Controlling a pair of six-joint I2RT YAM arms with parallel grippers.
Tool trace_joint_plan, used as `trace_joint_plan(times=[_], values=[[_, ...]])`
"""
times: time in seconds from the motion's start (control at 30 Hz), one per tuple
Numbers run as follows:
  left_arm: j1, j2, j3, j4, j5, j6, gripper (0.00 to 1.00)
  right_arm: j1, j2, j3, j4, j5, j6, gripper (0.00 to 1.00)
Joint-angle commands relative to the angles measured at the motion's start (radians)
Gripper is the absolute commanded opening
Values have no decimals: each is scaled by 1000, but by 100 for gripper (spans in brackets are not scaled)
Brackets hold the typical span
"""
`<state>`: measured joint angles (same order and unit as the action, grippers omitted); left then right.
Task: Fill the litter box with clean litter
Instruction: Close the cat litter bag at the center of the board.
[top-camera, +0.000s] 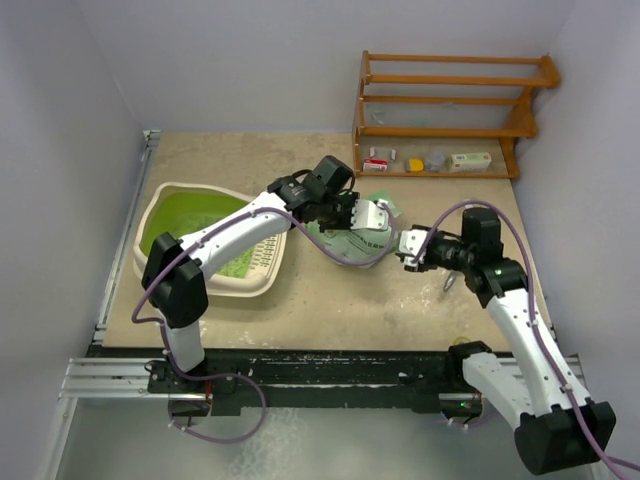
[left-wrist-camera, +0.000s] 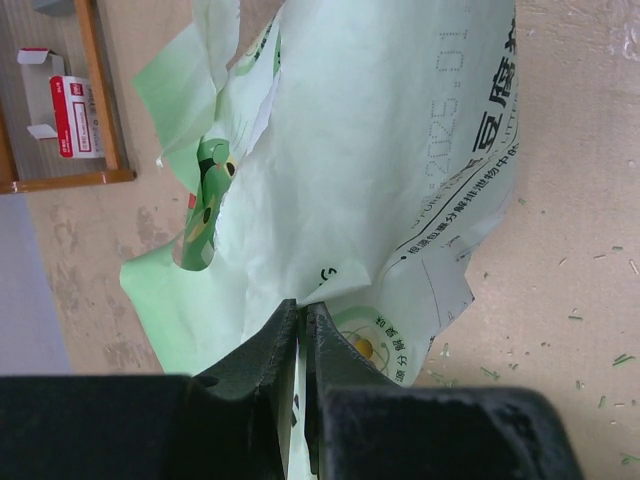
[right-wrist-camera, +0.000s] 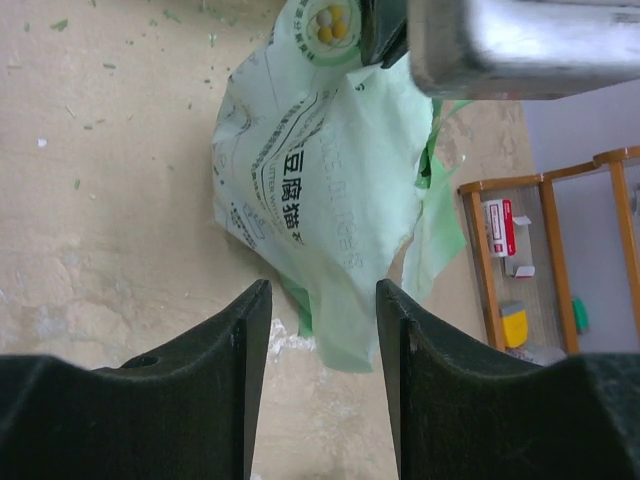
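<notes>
Your left gripper (left-wrist-camera: 303, 312) is pinched shut on a fold of the bag (left-wrist-camera: 380, 150), which sits crumpled near the middle of the table (top-camera: 400, 310). Your right gripper (right-wrist-camera: 322, 295) stands half open with nothing between its fingers, just right of the bag. You have the litter box (top-camera: 150, 222) by the table's left edge, left of the bag, under your left arm. The tabletop is mottled beige, strewn with small green flecks (left-wrist-camera: 620, 358). Pale walls close it in, and a wooden shelf (top-camera: 450, 100) stands in the far right corner.
</notes>
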<state>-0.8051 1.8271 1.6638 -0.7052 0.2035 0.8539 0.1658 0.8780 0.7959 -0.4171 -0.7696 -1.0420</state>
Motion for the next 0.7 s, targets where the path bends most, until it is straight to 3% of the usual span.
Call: trace_joint_plan(times=[0.0,0.37,0.67], values=[[4,-16,-25,-33,37,-22,3,28,-26,-49,98,60,-71,49],[19,9,11,-45,51,-47,3,165,26,-72,104,179,-364,52],[27,30,53,-43,64,-54,3,261,117,-79,172,273,-440,52]])
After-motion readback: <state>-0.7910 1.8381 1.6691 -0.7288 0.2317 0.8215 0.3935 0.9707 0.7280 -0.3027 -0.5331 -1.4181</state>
